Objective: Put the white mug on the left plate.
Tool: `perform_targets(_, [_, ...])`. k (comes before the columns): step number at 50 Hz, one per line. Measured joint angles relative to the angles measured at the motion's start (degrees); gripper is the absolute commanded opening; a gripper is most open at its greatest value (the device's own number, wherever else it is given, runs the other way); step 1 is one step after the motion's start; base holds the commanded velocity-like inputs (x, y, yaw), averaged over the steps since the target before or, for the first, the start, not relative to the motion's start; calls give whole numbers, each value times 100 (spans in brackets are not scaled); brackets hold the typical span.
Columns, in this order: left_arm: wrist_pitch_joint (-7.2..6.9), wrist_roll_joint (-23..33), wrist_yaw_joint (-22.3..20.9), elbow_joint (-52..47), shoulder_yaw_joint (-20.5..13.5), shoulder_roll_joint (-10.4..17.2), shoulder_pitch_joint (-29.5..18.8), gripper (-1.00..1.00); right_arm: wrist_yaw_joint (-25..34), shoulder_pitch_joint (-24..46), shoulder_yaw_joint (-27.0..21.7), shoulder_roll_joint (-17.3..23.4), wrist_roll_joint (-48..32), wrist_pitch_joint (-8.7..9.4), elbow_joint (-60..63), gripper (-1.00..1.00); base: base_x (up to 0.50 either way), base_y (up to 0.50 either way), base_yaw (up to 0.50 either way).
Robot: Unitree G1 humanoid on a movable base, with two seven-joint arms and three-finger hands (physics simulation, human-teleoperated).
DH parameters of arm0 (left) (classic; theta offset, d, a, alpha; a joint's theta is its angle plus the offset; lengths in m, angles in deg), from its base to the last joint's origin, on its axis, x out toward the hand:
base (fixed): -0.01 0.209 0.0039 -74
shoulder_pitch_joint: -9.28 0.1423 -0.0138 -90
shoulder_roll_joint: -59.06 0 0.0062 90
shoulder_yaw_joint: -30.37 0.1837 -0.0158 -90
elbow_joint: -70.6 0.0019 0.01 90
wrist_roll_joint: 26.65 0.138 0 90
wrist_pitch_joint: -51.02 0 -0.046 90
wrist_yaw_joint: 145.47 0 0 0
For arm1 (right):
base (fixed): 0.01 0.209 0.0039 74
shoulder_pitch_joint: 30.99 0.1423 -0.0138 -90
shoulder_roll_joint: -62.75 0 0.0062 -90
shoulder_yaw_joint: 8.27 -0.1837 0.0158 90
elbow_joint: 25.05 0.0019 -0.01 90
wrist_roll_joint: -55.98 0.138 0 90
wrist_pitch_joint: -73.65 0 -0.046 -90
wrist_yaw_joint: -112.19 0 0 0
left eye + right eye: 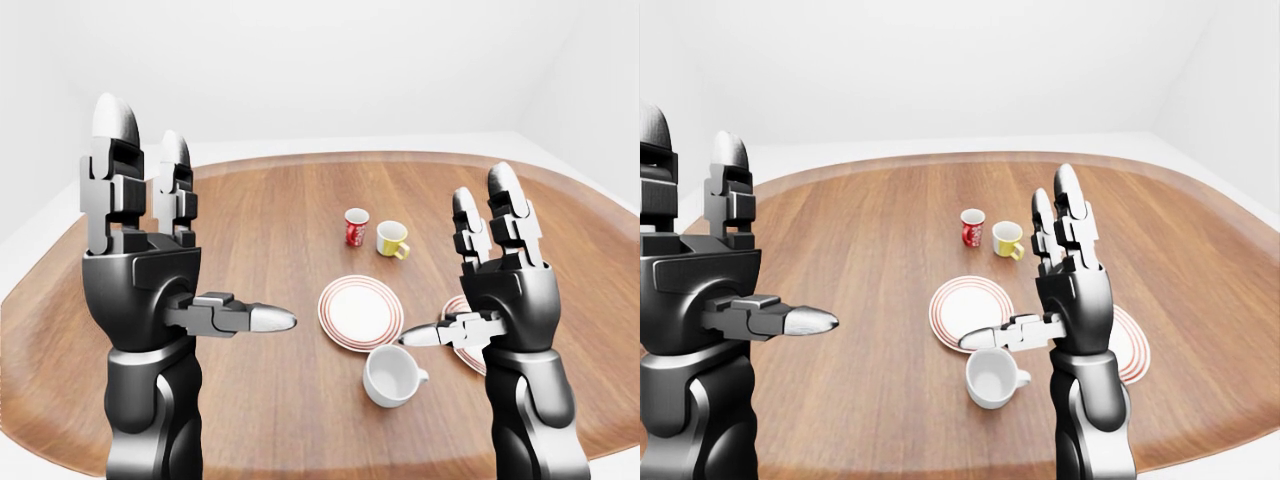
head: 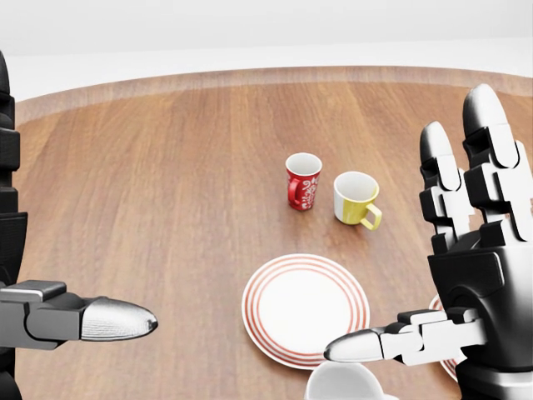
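Observation:
The white mug (image 1: 392, 377) stands upright on the wooden table (image 1: 260, 230), just below the left plate (image 1: 360, 312), a white plate with red rings. Nothing lies on that plate. My right hand (image 1: 450, 265) is open, fingers upright, its thumb tip pointing left just above and right of the mug, not touching it. My left hand (image 1: 215, 225) is open and empty at the left of the left-eye view, thumb pointing right, well apart from the mug. The head view shows only the mug's rim (image 2: 346, 385) at its bottom edge.
A second ringed plate (image 1: 1130, 345) lies to the right, partly hidden behind my right hand. A red patterned mug (image 1: 356, 227) and a yellow mug (image 1: 392, 239) stand side by side above the left plate. The table's rounded edge (image 1: 40, 280) curves around left and bottom.

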Motion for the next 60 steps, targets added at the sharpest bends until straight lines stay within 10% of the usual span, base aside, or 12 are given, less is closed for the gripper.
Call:
perform_targets(25, [0,68,-40,-21,41,-14,51,100,-181,542,343,49,205,0,379,100,7,0,0])
perform_targets(60, [0,150,-79,-6,94,-41,90,100,578,-1150,814,289,304,0,1134,100,0,0,0])
